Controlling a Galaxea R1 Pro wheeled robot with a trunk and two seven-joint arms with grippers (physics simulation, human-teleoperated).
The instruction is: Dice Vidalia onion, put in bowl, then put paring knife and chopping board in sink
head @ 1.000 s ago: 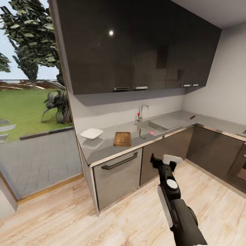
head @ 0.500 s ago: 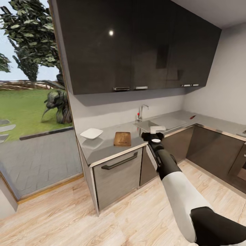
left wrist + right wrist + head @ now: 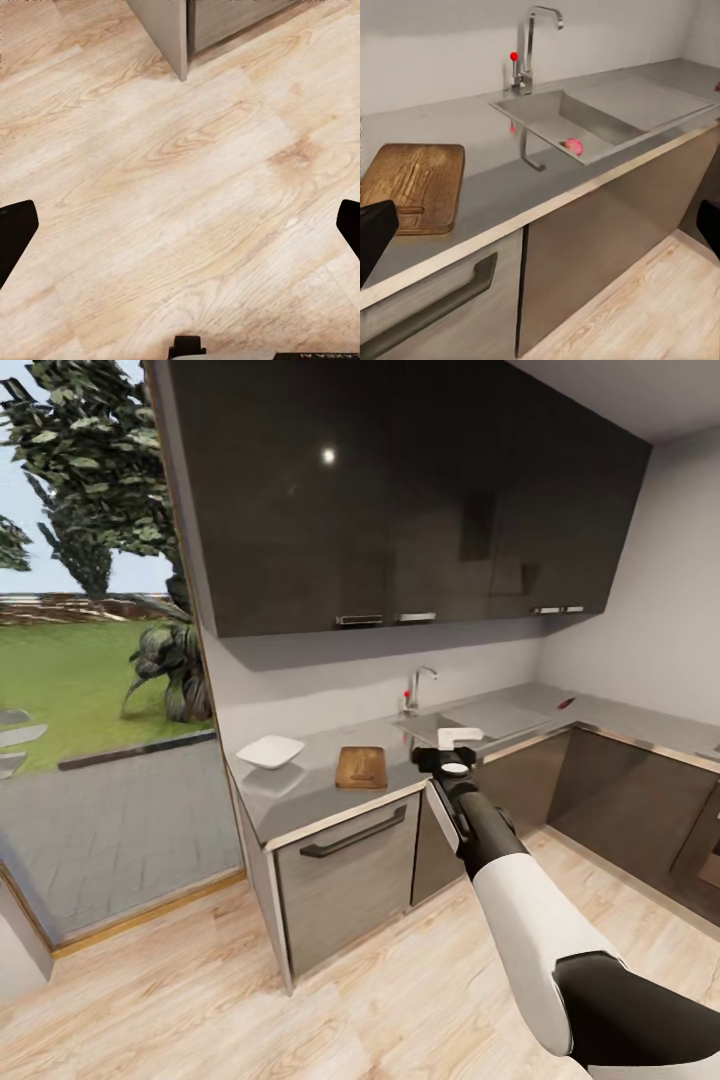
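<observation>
Evidently the reach is already well under way: the right gripper [image 3: 452,752] is stretched out level toward the smooth glossy grey countertop [image 3: 300,790] and hangs off its front edge, short of the rectangular grey metal sink [image 3: 556,114], presumably to line up on what lies inside. Its fingers, seen at the edges of the right wrist view, are spread wide with nothing between them. The small round pinkish Vidalia onion [image 3: 574,146] sits in the basin against the front wall, well apart from the chrome tap with the red dot [image 3: 526,52].

From the head camera, the rectangular brown wooden chopping board [image 3: 361,767] lies flat at about ten o'clock of the gripper, with the shallow white squarish bowl [image 3: 270,751] farther out at nine o'clock, both handy for dicing later. The slim red-handled paring knife [image 3: 565,703] rests far off at two o'clock, beyond the drainboard.

The left gripper [image 3: 180,225] points down at the pale wooden floor [image 3: 187,187], likewise spread and empty, parked out of the way.
</observation>
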